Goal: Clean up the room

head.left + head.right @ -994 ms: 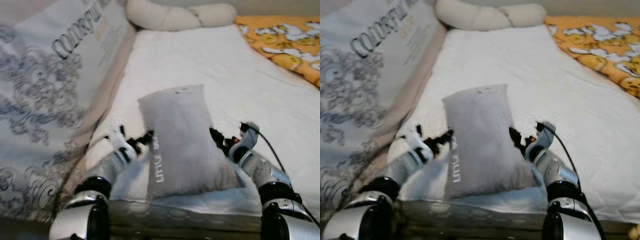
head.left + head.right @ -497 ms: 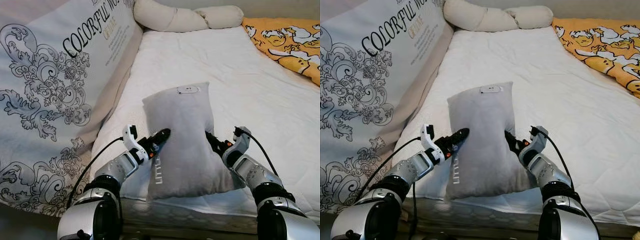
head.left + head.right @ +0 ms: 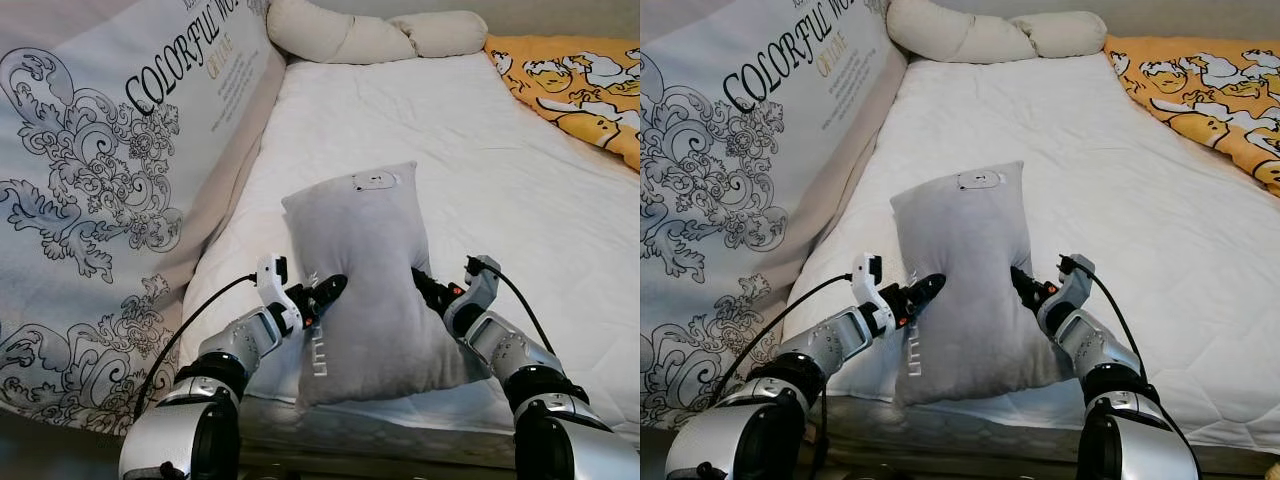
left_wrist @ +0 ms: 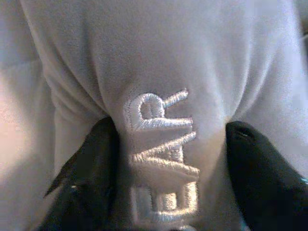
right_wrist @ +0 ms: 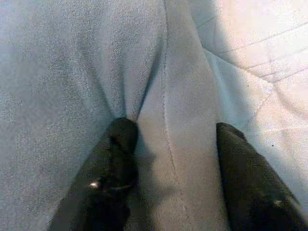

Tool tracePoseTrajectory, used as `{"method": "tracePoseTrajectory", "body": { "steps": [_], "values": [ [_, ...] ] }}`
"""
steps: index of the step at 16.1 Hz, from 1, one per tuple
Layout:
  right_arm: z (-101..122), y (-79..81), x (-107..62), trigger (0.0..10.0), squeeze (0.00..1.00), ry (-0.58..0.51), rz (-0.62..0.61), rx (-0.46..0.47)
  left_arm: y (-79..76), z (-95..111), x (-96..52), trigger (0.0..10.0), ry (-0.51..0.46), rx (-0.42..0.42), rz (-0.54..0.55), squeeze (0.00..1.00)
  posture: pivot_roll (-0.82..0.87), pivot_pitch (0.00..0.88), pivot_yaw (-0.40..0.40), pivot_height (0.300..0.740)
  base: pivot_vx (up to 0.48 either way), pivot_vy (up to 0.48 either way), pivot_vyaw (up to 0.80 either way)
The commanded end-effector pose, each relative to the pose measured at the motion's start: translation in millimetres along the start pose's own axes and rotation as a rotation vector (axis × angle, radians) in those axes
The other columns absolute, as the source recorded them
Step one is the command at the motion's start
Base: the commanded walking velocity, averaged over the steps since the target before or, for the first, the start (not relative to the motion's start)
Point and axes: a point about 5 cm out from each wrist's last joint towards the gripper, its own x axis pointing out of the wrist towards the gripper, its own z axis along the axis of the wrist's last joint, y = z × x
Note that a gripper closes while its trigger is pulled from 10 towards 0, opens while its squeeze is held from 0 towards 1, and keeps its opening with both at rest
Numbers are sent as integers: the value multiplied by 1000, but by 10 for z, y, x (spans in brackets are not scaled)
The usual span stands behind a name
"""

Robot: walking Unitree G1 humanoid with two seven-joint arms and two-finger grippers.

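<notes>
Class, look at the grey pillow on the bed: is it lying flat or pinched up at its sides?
Pinched. The grey pillow lies on the bed, and each tool, left and right, squeezes a fold of its edge.

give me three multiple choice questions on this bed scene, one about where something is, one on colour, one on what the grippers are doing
1. Where does the orange patterned blanket lie?
A. at the far right of the bed
B. under the grey pillow
C. on the floor

2. What colour is the pillow between the two arms?
A. orange
B. grey
C. black

3. What are the left gripper and the right gripper doing?
A. hanging idle beside the bed
B. both holding the orange blanket
C. each pinching a fold of the grey pillow from its own side

Answers: 1 A, the blanket shows at the far right of the white mattress. 2 B, its fabric is grey with pale stitched letters. 3 C, each wrist view shows grey fabric bunched between the two black fingers.
</notes>
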Motion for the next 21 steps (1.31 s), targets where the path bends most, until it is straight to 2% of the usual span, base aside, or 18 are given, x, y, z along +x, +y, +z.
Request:
{"method": "tracePoseTrajectory", "body": {
  "steps": [1, 2, 5, 9, 10, 13, 14, 15, 16, 18, 20, 21],
  "values": [
    [-106, 84, 62, 0, 0, 62, 18, 6, -10, -92, 36, 0, 65, 37, 45, 0, -108, 0, 98, 740, 0, 0, 0],
    [-102, 83, 63, 0, 0, 59, 12, 10, -6, -69, 36, 0, 57, 51, 57, 0, -110, 0, 100, 740, 0, 0, 0],
    [-90, 159, 103, 0, 0, 84, -7, -122, 5, 12, 28, 0, 47, 134, 74, 0, -114, 0, 106, 740, 0, 0, 0],
    [-26, 335, 159, 0, 0, 46, 40, -57, -32, 206, 29, 0, -19, 169, 66, 0, -103, 0, 101, 740, 0, 0, 0],
    [82, 416, 156, 0, 0, -36, 77, -80, -99, 335, 47, 0, -60, 200, 48, 0, -103, 0, 101, 740, 0, 0, 0],
    [167, 550, 112, 0, 0, -106, 102, -114, -247, 548, 62, 0, -122, 304, -6, 0, -104, 0, 102, 740, 0, 0, 0],
    [177, 594, 98, 0, 0, -114, 117, -122, -281, 603, 58, 0, -142, 312, -20, 0, -105, 0, 102, 740, 0, 0, 0],
    [222, 699, 58, 0, 0, -163, 134, -157, -372, 738, 39, 0, -186, 369, -52, 0, -103, 0, 101, 740, 0, 0, 0],
    [243, 743, 36, 0, 0, -188, 142, -176, -409, 786, 29, 0, -201, 397, -64, 0, -103, 0, 101, 740, 0, 0, 0],
    [352, 813, -119, 0, 0, -314, 80, -237, -605, 975, -68, 0, -289, 632, -82, 0, -67, 0, 70, 740, 0, 0, 0],
    [397, 806, -296, 0, 0, -411, -33, -407, -640, 992, -172, 0, -307, 858, -34, 0, -64, 0, 80, 740, 0, 0, 0],
    [389, 827, -350, 0, 0, -418, -37, -403, -652, 977, -198, 0, -312, 874, -34, 0, -68, 0, 85, 740, 0, 0, 0]
  ]
}}
